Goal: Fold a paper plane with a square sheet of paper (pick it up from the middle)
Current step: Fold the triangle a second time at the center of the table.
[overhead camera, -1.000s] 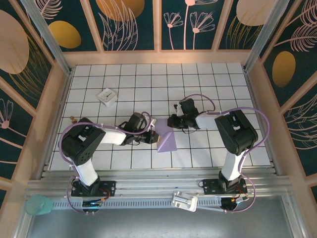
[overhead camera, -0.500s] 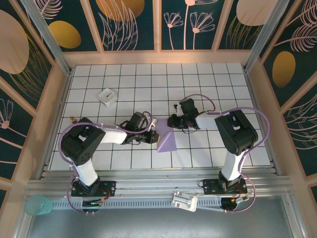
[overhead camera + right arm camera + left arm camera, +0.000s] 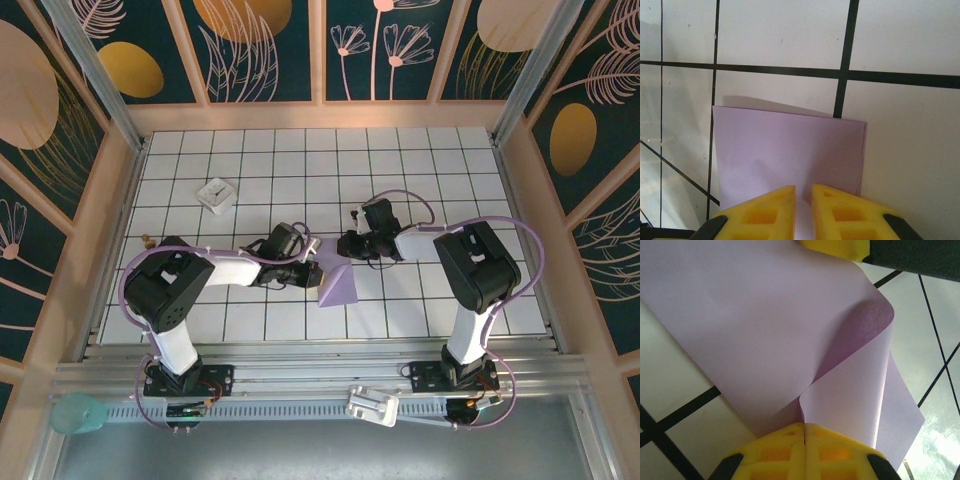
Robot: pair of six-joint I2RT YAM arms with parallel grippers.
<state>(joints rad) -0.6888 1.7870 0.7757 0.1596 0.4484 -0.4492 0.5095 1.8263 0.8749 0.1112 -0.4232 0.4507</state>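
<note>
Folding is at an early stage, I judge: the square sheet of paper lies on the tiled table between the arms, one side curled over itself in a soft roll, already creased in half but with no nose or wings. My left gripper is clamped tight on the sheet's edge. My right gripper sits at the opposite edge, a thin gap between its fingers; I cannot tell if it pinches. Nearly every fold remains.

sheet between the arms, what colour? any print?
The sheet of paper is plain lavender-purple, no print; clearest in the left wrist view.
</note>
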